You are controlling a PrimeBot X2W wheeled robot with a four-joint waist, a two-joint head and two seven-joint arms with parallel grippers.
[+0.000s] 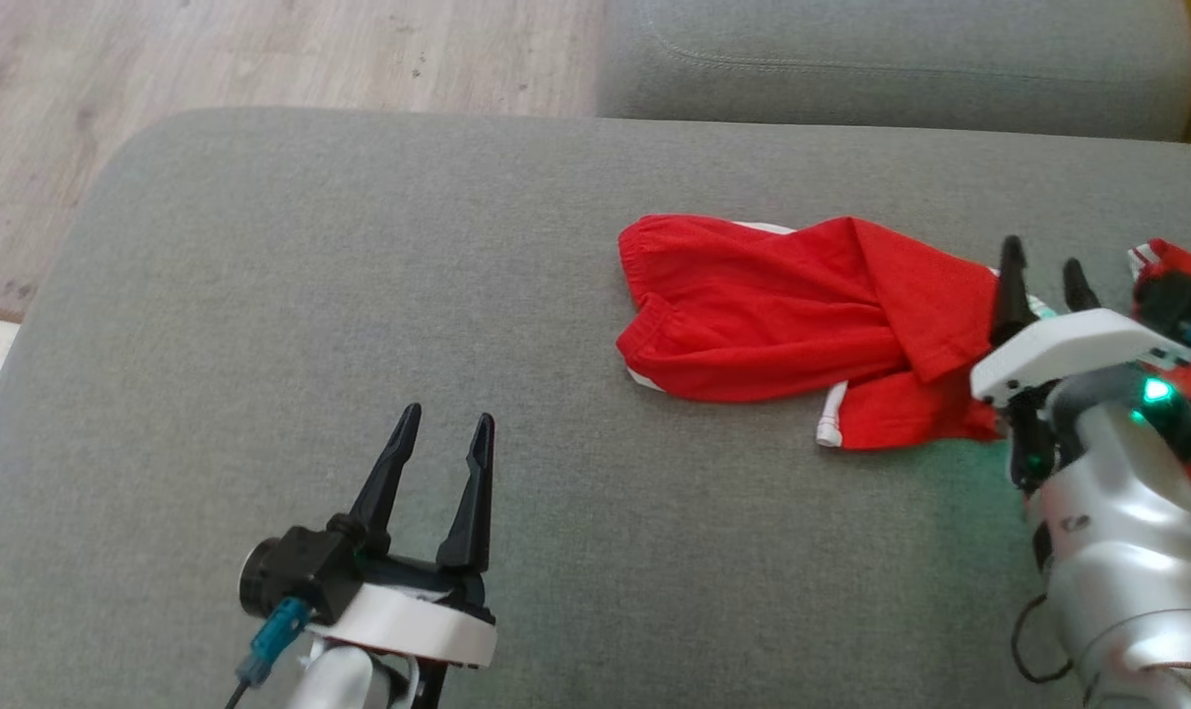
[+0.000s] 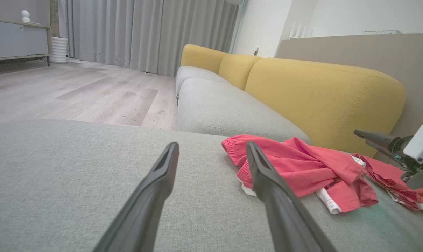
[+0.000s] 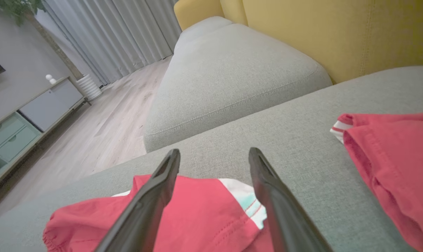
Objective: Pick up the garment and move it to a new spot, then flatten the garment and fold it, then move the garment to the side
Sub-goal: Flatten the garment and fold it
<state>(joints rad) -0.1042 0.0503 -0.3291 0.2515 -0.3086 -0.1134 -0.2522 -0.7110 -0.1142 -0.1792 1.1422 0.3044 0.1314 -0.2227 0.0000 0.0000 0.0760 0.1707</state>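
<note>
Right gripper [image 1: 1043, 261], spread, stands at one edge of the crumpled red cloth garment [image 1: 772, 315]. Left gripper [image 1: 448, 416], spread, faces bare grey fabric cushion [image 1: 309, 295].

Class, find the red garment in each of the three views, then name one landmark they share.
Head view: red garment right of centre.
Left wrist view: red garment right of centre, lower half.
Right wrist view: red garment at bottom edge, under the right gripper.
Shared landmark: neighbouring grey seat cushion.
</note>
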